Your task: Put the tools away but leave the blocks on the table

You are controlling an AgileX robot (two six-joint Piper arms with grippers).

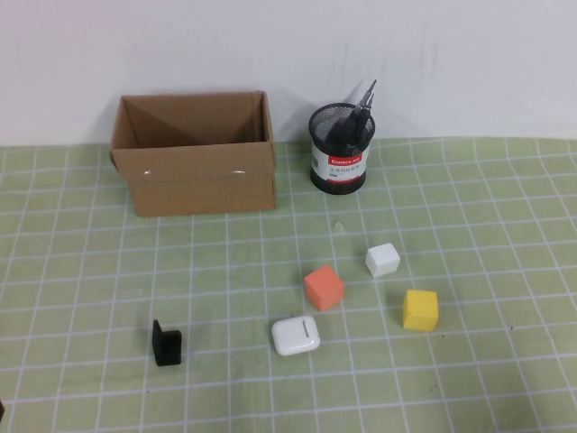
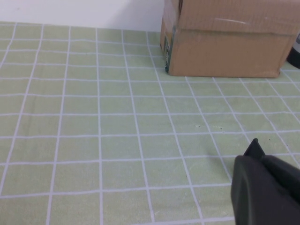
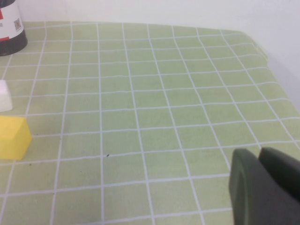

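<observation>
A black mesh cup [image 1: 342, 148] stands at the back of the green grid mat [image 1: 469, 225]. Dark tool handles [image 1: 359, 113] stick out of it; I cannot make out the blue pliers. The orange block [image 1: 324, 288], white block [image 1: 382, 260] and yellow block [image 1: 420, 309] sit on the mat right of centre. The right wrist view shows the yellow block [image 3: 14, 137], the white block [image 3: 3, 96] and the cup [image 3: 9, 28]. My left gripper [image 2: 257, 157] is shut and empty, well above bare mat. My right gripper [image 3: 258, 157] is shut and empty, to the right of the blocks.
An open cardboard box [image 1: 196, 167] stands at the back left, also in the left wrist view [image 2: 225, 42]. A white earbud case [image 1: 296, 336] lies in front of the orange block. A black L-shaped bracket [image 1: 167, 344] stands front left. The mat's right edge [image 3: 276, 70] is near the right arm.
</observation>
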